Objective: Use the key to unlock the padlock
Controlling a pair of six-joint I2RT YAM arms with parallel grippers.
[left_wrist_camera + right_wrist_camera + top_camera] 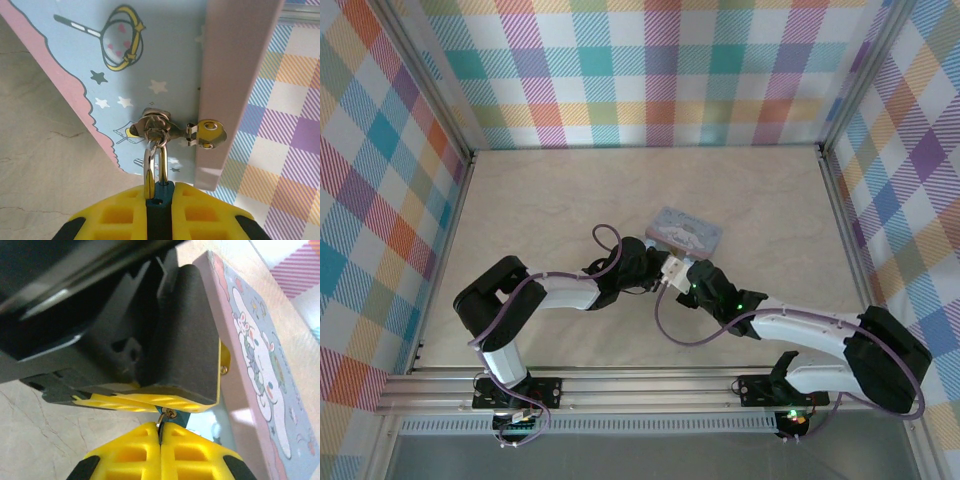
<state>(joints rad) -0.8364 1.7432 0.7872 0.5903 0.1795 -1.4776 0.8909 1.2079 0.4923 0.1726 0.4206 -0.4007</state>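
- Clamping the padlock (159, 207) by its dark teal body in the left gripper (160, 192), with yellow pads (120, 215) narrowed onto it at the bottom middle of the left wrist view. Likely steadying it and presenting the keyhole end.
- Hanging by the shackle (149, 165) through the hasp (156, 125) on the pale blue tin (150, 55), just above those pads, so tethering the lock to the tin's edge.
- Pinching a thin metal sliver, seemingly the key (165, 416), in the fully narrowed right gripper (161, 432) at the bottom middle of the right wrist view. Pointing it up at a teal patch beneath the left gripper's pads, though not showing clearly whether touching.
- Working in a tight gap, with the tin's wall at the frame's right and the left gripper's dark housing (150, 315) overhead, leaving little side room.
- Leaving bare desk (35, 430) open at lower left, offering room for backing away.
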